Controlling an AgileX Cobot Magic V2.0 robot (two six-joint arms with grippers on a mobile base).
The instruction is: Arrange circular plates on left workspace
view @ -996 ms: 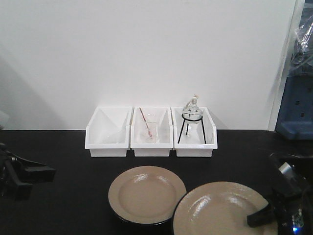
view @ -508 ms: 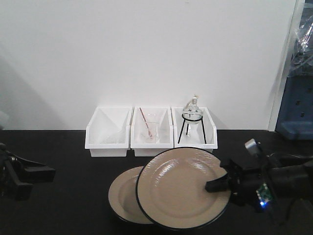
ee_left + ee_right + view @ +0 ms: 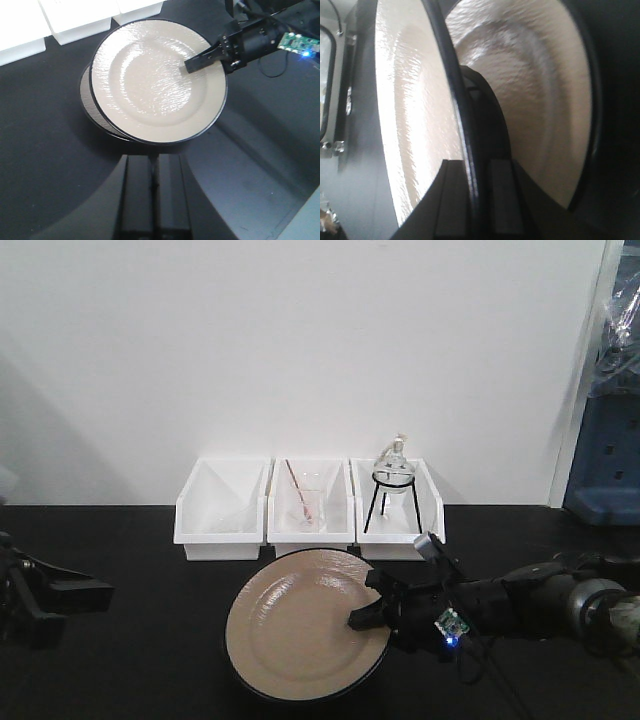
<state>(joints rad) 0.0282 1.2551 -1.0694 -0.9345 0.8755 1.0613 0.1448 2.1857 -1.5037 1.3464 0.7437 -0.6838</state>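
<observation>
The right pincer (image 3: 365, 618) is clamped on the right rim of the top plate (image 3: 300, 635), one finger lying over the tan face and the other under it. The plate spreads out to the pincer's left. The front view shows almost one plate only. The left wrist view shows what it hides: a lower plate (image 3: 86, 95) peeks out as a thin crescent on the side farthest from the right pincer (image 3: 192, 64), under the top plate (image 3: 155, 85), which sits offset toward the pincer. The right wrist view goes closer: the dark rim of the top plate (image 3: 405, 125) runs straight between the two fingers, with the lower plate (image 3: 540, 100) showing beyond it. Whether the two plates touch cannot be told. The left pincer (image 3: 50, 595) hangs well apart to the left. In its own view its fingers (image 3: 132, 195) are pressed together with nothing between them. Both plates are over the matte black counter (image 3: 150, 660), which is bare around them in the left wrist view (image 3: 40, 165). Behind the right pincer three white bins (image 3: 220, 510) stand in a row against a plain white wall (image 3: 300, 340). The bin nearest the pincer holds a round flask (image 3: 393, 472) on a black tripod (image 3: 390, 508), and the middle one holds a clear beaker (image 3: 308, 505).
</observation>
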